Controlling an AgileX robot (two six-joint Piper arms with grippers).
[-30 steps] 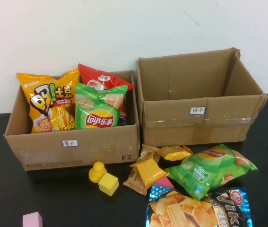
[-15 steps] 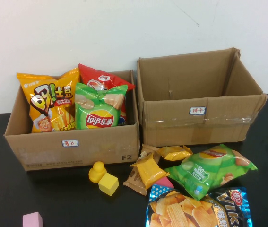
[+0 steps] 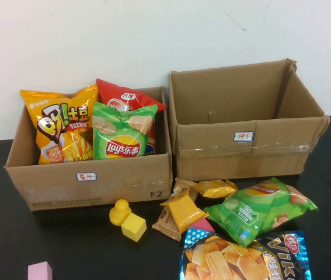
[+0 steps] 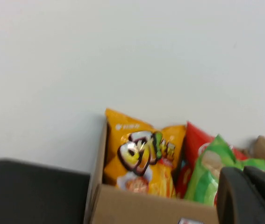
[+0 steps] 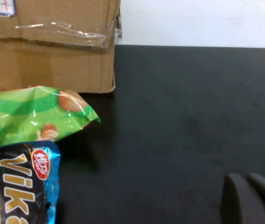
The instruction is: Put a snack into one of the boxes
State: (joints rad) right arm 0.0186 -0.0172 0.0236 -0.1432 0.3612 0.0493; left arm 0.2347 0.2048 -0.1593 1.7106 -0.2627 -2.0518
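Observation:
Neither gripper shows in the high view. The left cardboard box (image 3: 89, 175) holds an orange chip bag (image 3: 60, 128), a red bag (image 3: 124, 96) and a green Lay's bag (image 3: 121, 134). The right box (image 3: 247, 146) looks empty. Loose snacks lie in front of it: a green bag (image 3: 258, 210), a blue chip bag (image 3: 241, 259) and small yellow packs (image 3: 183, 213). My left gripper (image 4: 243, 173) is shut and empty, near the left box (image 4: 137, 205). My right gripper (image 5: 245, 179) is shut and empty over bare table, to the side of the green bag (image 5: 25, 116).
A yellow duck (image 3: 119, 211), a yellow cube (image 3: 133, 226) and a pink block (image 3: 39, 272) lie on the black table in front of the left box. A white wall stands behind both boxes.

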